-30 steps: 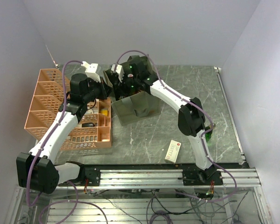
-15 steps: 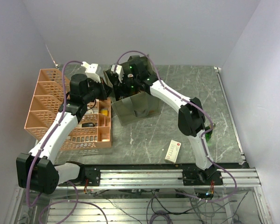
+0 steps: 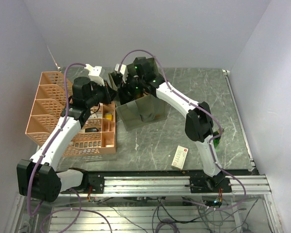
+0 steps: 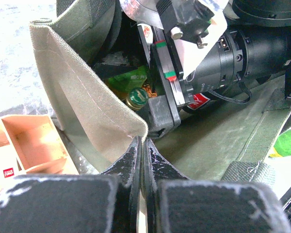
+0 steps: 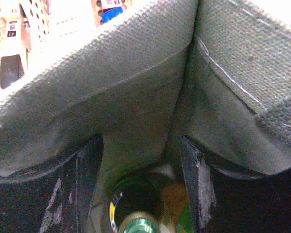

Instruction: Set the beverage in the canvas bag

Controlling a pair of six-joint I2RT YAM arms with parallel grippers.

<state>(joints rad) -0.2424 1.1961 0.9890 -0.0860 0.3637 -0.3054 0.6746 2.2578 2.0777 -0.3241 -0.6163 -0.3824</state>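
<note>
The olive-green canvas bag (image 3: 140,110) stands open mid-table. My left gripper (image 3: 110,90) is shut on the bag's left rim (image 4: 92,92) and holds it out; the left wrist view shows its jaws (image 4: 142,141) pinched on the fabric edge. My right gripper (image 3: 136,90) reaches down into the bag's mouth. In the right wrist view it (image 5: 141,141) is open, with fingers (image 5: 89,170) spread wide. The beverage, a dark green bottle (image 5: 136,211) with a green cap, stands inside the bag between and below them, apart from both. The bottle also shows in the left wrist view (image 4: 136,96).
A salmon-pink lattice crate (image 3: 48,104) with small items stands left of the bag, under my left arm. A white box (image 3: 180,157) lies near the front edge. A green object (image 3: 216,141) sits by the right arm. Green packaging (image 4: 126,80) lies inside the bag.
My right wrist has risen slightly over the bag. My left gripper has kept its hold on the rim without moving.
</note>
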